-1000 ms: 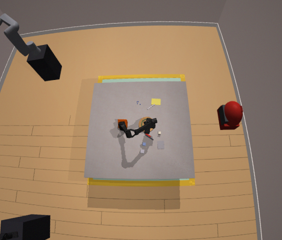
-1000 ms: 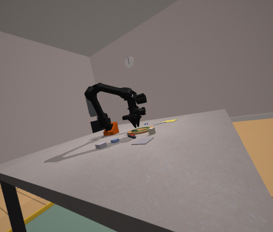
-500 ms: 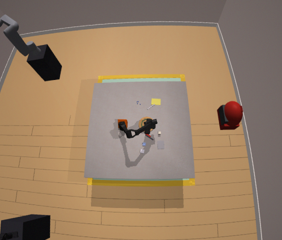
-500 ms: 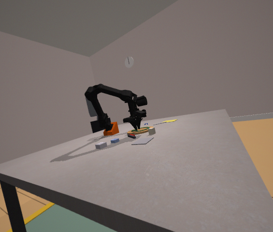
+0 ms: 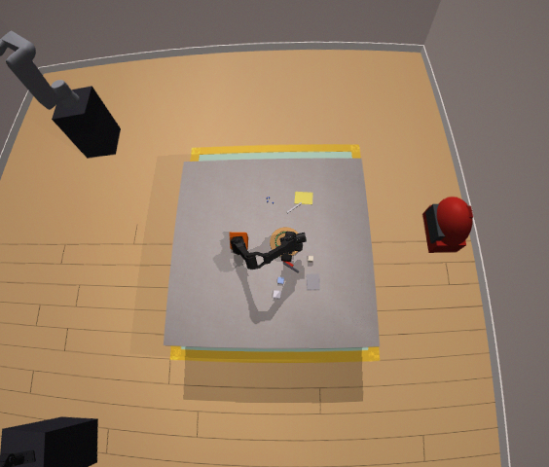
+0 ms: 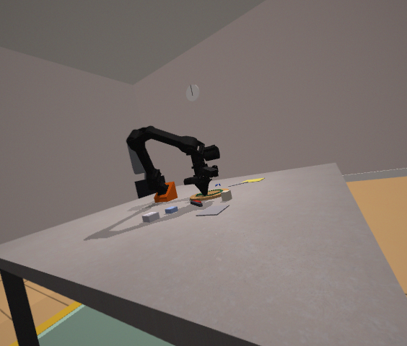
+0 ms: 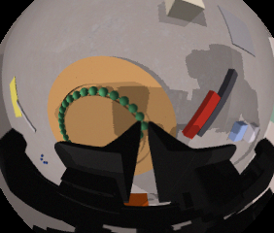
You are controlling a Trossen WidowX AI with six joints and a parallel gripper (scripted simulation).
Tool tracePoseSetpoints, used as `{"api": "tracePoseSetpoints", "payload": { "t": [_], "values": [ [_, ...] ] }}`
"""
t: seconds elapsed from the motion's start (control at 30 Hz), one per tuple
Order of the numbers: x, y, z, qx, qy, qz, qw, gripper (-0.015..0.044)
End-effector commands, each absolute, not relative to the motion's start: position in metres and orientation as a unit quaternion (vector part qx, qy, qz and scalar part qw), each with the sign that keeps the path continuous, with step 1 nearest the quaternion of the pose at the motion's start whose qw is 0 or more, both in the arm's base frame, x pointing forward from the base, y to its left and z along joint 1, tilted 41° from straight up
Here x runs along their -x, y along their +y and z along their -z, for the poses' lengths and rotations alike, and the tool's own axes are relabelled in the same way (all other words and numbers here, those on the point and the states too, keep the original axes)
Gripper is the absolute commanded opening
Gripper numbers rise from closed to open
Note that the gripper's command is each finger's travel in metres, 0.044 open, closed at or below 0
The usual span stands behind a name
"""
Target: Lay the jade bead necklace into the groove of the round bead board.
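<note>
The round wooden bead board [image 5: 272, 243] [image 6: 194, 198] [image 7: 103, 70] lies flat on the table. The jade bead necklace [image 5: 276, 237] [image 7: 93, 90] lies on it as a loop of green beads. In the wrist view its left and upper beads curve close along the groove. Its right side slants to my fingertips. My gripper [image 6: 205, 194] [image 7: 144, 124] points down at the board, its fingertips nearly together around a bead on that side. It looks shut on the necklace. The fingers hide the near part of the loop, so whether those beads sit in the groove cannot be told.
A red and dark bar [image 6: 196, 203] [image 7: 202, 114] lies just beside the board. A beige block [image 5: 311, 259] [image 6: 226, 195] stands close by. A blue block [image 5: 280, 280], a white block [image 5: 276, 294] and a grey sheet [image 5: 312, 281] lie farther off. A yellow sheet [image 5: 303, 197] lies beyond the board.
</note>
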State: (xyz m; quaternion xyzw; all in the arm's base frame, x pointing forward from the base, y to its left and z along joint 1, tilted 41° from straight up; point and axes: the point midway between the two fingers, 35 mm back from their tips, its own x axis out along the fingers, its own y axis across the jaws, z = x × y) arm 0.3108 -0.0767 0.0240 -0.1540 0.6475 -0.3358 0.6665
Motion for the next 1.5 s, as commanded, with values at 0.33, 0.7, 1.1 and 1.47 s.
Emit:
{"api": "tracePoseSetpoints", "payload": {
  "t": [0.33, 0.7, 1.1, 1.47],
  "values": [
    [-0.3108, -0.0765, -0.0242, 0.154, 0.648, 0.336, 0.667, 0.0],
    [-0.3108, -0.0765, -0.0242, 0.154, 0.648, 0.336, 0.667, 0.0],
    [-0.3108, -0.0765, -0.0242, 0.154, 0.648, 0.336, 0.667, 0.0],
    [-0.3095, -0.0704, -0.03, 0.159, 0.649, 0.334, 0.665, 0.0]
  ]
}}
